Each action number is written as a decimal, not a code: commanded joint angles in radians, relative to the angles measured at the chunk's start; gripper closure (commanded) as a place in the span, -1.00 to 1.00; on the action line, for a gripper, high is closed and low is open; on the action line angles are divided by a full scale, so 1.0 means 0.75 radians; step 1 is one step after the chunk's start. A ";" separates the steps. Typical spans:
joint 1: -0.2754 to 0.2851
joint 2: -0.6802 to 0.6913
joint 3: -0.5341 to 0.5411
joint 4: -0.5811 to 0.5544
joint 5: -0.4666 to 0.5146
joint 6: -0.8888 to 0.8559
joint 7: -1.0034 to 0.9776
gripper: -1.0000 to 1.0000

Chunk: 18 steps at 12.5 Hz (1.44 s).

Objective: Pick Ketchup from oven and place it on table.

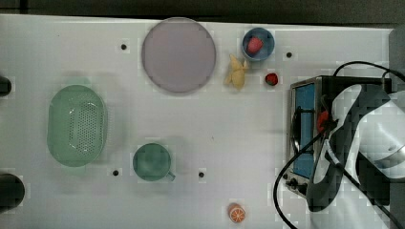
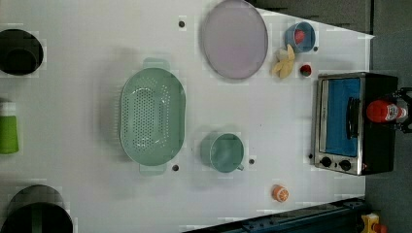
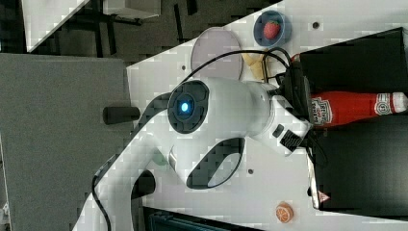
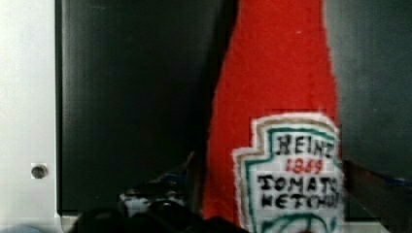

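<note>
You are looking at a wide white surface (image 1: 57, 47) with small black dots scattered over it. The robot arm (image 3: 226, 115) is reaching in over the black oven (image 2: 350, 121), which is sitting at the surface's edge on the left view's right, its blue glass door and knobs facing the middle of the surface. A round pale purple plate (image 1: 178, 54) is lying near the edge at the top view's top, and a green perforated colander (image 1: 76, 125) is resting toward the edge on the top view's left. A green mug (image 1: 152, 161) is standing between the colander and the oven. The ketchup (image 3: 351, 108) is lying on its side on top of the oven, its label facing the wrist camera and its white cap pointing to the right view's right. The gripper (image 3: 300, 103) is sitting at the bottle's lower body with its jaws standing wide on either side; you cannot tell whether they are touching the bottle. A blue bowl (image 1: 258, 43) holding a red fruit is sitting just beyond the plate, a yellow peeled banana (image 1: 237, 72) is lying beside it, a small red strawberry (image 1: 271, 79) is resting near the oven's corner, and an orange slice (image 1: 237, 213) is lying near the edge at the top view's bottom.
</note>
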 commanded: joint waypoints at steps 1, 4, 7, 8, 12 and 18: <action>-0.015 -0.028 -0.030 -0.011 0.050 0.022 0.035 -0.68; -0.012 -0.034 -0.025 -0.013 0.050 0.041 0.035 -0.26; 0.011 -0.090 -0.024 0.036 0.043 0.020 0.022 -0.26; 0.028 -0.125 -0.024 0.052 0.039 -0.002 -0.011 -0.26; 0.146 -0.290 0.003 0.105 -0.111 -0.117 -0.065 -0.26; 0.320 -0.500 0.264 0.096 -0.180 -0.480 -0.064 -0.26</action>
